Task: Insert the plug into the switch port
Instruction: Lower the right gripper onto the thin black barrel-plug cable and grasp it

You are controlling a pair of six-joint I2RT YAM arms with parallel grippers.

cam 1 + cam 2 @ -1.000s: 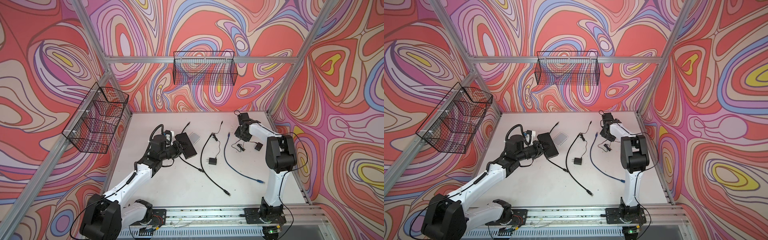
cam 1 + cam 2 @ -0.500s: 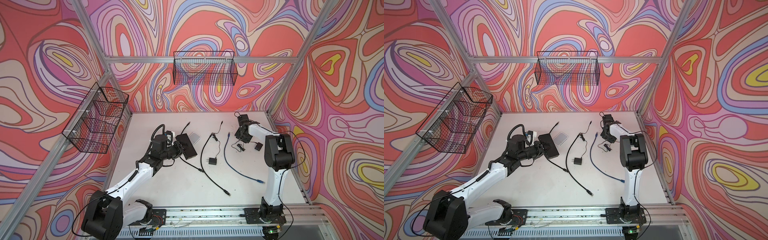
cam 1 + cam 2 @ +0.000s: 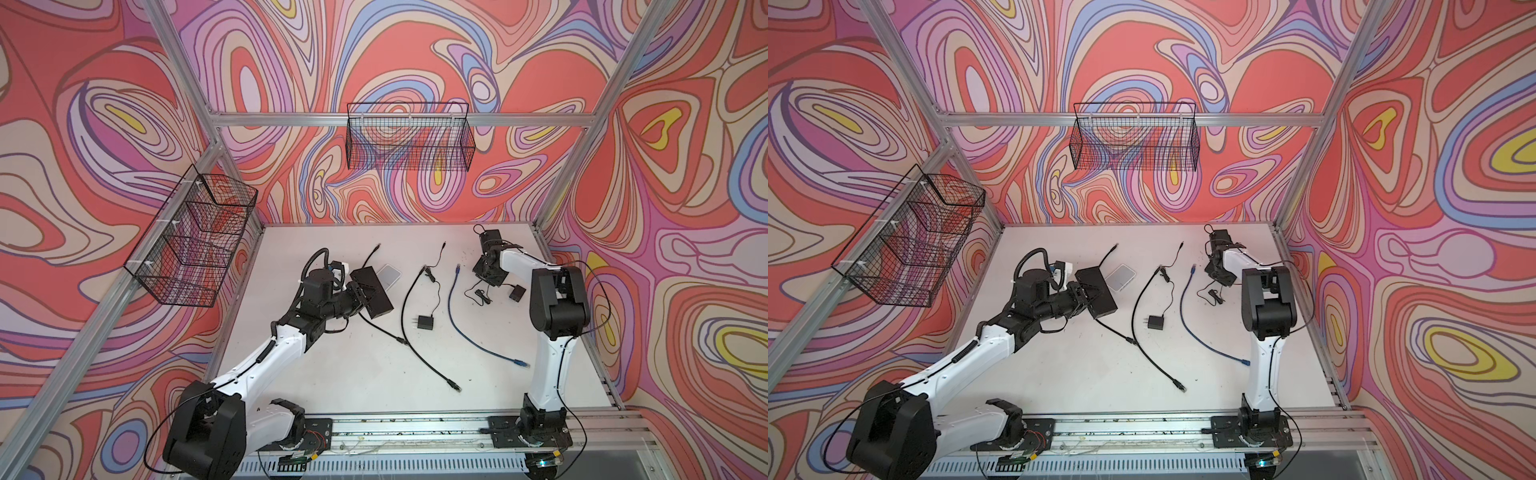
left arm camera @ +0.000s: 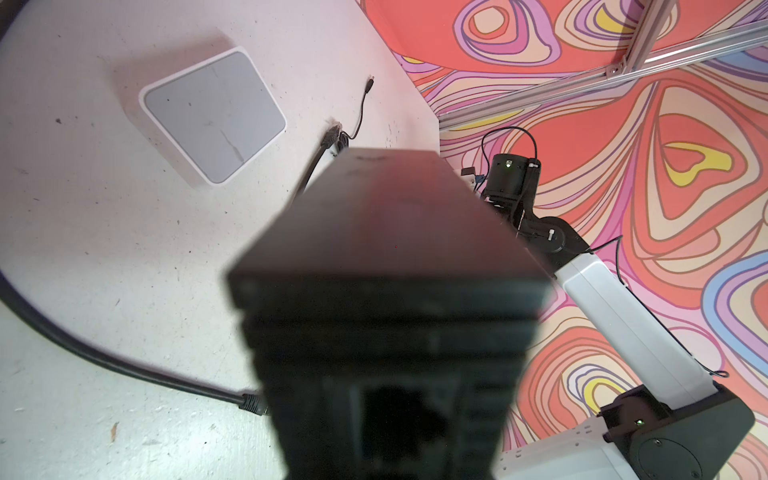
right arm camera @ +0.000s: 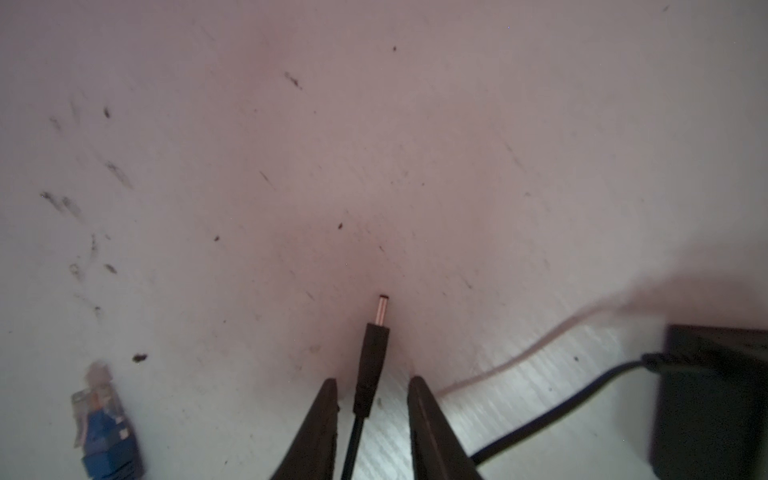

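The switch (image 3: 372, 291) (image 3: 1099, 291) is a flat black box held tilted above the table, with my left gripper (image 3: 358, 294) (image 3: 1084, 293) shut on its near end. In the left wrist view the switch (image 4: 386, 249) fills the middle and its ports do not show clearly. At the back right my right gripper (image 3: 485, 275) (image 3: 1216, 272) points down at the table. In the right wrist view the plug (image 5: 376, 345), a thin black barrel with a metal tip, lies between the fingers of my right gripper (image 5: 372, 379). A gap shows on each side of it, so the jaws are open.
The plug's black adapter block (image 5: 715, 399) (image 3: 517, 292) lies just beside it. A blue network cable (image 3: 457, 316) has one end (image 5: 104, 419) near my right gripper. A grey-white box (image 3: 388, 274) (image 4: 214, 114), a long black cable (image 3: 409, 316) and a small black charger (image 3: 424, 322) lie mid-table.
The right gripper's jaws have narrowed around the plug. The left arm has shifted only slightly, still holding the switch.
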